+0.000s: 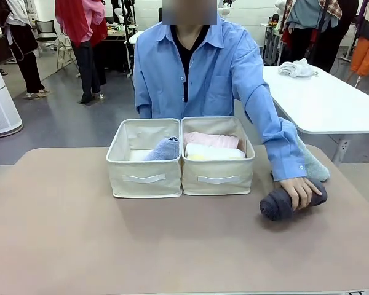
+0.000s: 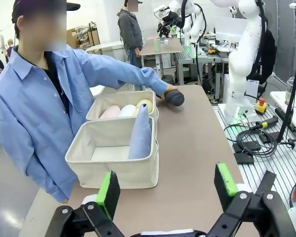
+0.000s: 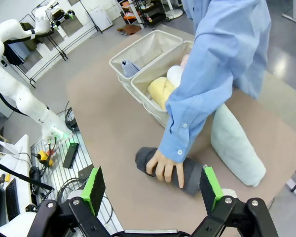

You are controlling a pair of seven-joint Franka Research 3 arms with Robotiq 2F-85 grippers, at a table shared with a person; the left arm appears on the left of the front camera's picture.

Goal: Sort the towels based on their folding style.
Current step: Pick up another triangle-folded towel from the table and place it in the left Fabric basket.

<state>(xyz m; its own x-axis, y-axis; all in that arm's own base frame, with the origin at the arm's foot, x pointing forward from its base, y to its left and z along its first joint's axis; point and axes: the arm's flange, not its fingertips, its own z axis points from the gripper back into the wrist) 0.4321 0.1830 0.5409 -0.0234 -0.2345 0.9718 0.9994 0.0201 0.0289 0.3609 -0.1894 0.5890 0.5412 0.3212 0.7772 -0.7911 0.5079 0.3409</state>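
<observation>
Two cream fabric bins stand side by side mid-table. The left bin (image 1: 144, 178) holds an upright periwinkle-blue cone towel (image 1: 163, 149) (image 2: 141, 133) (image 3: 129, 68). In the right bin (image 1: 218, 178) lie a pink roll (image 1: 210, 139), a white roll (image 2: 128, 110) and a yellow roll (image 2: 144, 104) (image 3: 160, 91). A person's hand (image 1: 301, 190) (image 3: 164, 168) rests on a dark grey roll (image 1: 277, 208) (image 2: 175, 98) (image 3: 192, 178) on the table to the right of the bins. A pale teal cone (image 1: 313, 165) (image 3: 234, 145) lies behind that arm. My left gripper (image 2: 166, 190) and right gripper (image 3: 153, 190) both hang open and empty above the table.
The person in a blue shirt sits at the far edge, one arm stretched over the right side. A white table (image 1: 332, 104) behind carries a whitish cloth heap (image 1: 297, 67). The brown tabletop (image 1: 111, 246) in front of the bins is bare.
</observation>
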